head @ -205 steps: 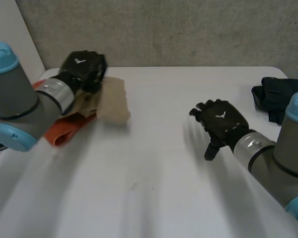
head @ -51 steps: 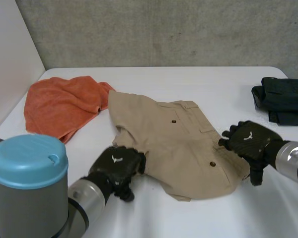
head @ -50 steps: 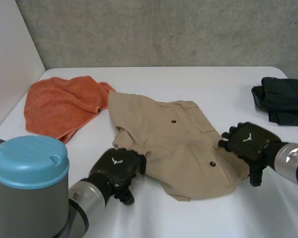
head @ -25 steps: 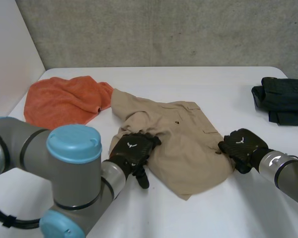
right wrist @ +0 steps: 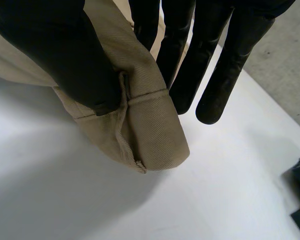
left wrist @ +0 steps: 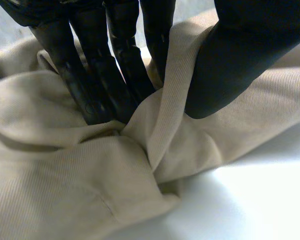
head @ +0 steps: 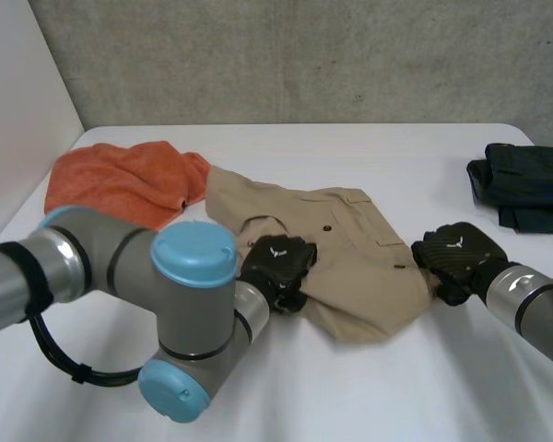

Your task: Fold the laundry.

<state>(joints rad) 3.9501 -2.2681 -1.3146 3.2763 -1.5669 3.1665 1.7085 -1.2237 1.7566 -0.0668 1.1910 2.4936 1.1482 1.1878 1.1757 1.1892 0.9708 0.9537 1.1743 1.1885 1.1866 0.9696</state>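
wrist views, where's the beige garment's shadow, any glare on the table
Left wrist view: the white table glares just past the beige twill garment pinched by the left hand, a thin grey shadow along its edge. Right wrist view: a broad shadow under the hem the right hand pinches, no glare.

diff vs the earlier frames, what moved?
The tan garment came off the orange cloth to mid-table. The left hand now pinches its near edge, the right hand its right edge; the left has shifted a little inward, the right hardly at all. The dark clothes stayed put.
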